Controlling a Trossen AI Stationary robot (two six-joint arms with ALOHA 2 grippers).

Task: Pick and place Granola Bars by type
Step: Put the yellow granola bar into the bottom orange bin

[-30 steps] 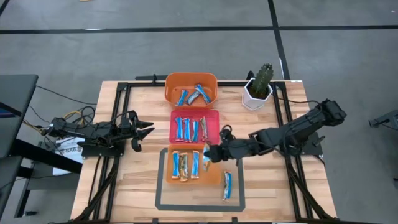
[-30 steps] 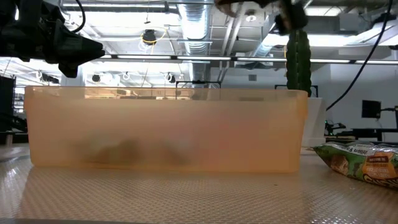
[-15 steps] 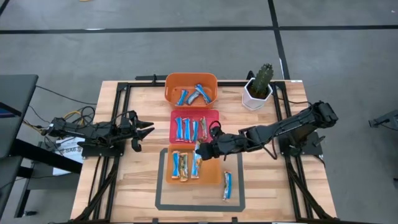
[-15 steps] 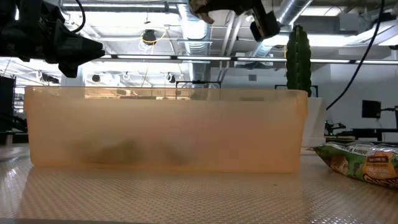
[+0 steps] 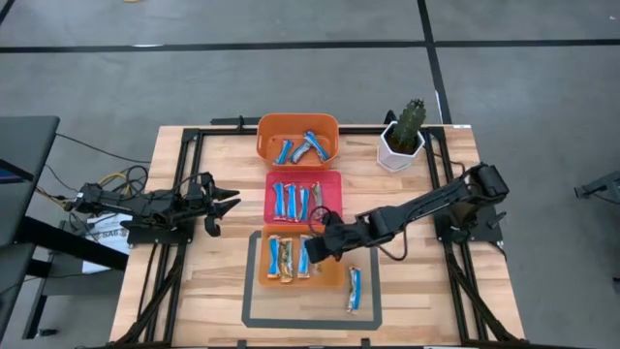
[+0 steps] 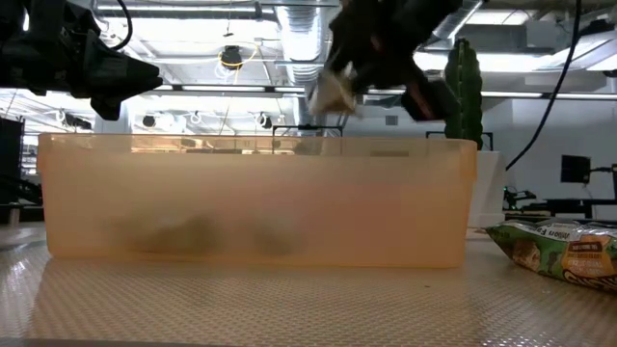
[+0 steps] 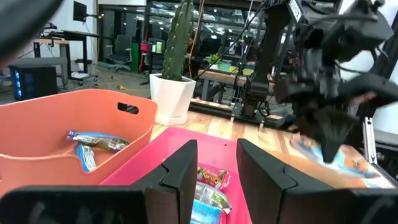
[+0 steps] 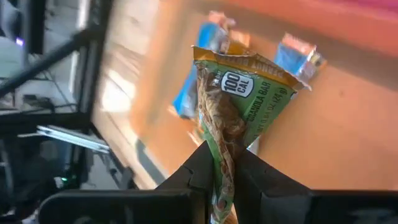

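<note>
My right gripper is above the near orange tray and is shut on a green-and-orange granola bar. In the low view the gripper hangs just over that tray's rim. The near tray holds multicoloured and blue bars. Blue-and-white bars with one multicoloured bar lie in the pink-red tray, and more blue bars lie in the far orange tray. One bar lies flat on the table. My left gripper waits open at the table's left. My right gripper pinches the granola bar between its two fingers at one crimped end of the wrapper. The fingers come slanting down from the table's right. The bar sticks out past the fingertips, lifted clear above the near orange tray.
A potted cactus stands at the far right of the table. A dark tape rectangle frames the near tray and the loose bar. Black rails run along both sides. The left wrist view shows the far tray and the pink-red tray.
My right gripper has carried the bar toward the table's left, over the near orange tray, then come down toward the tray. It has stayed shut on the bar.
</note>
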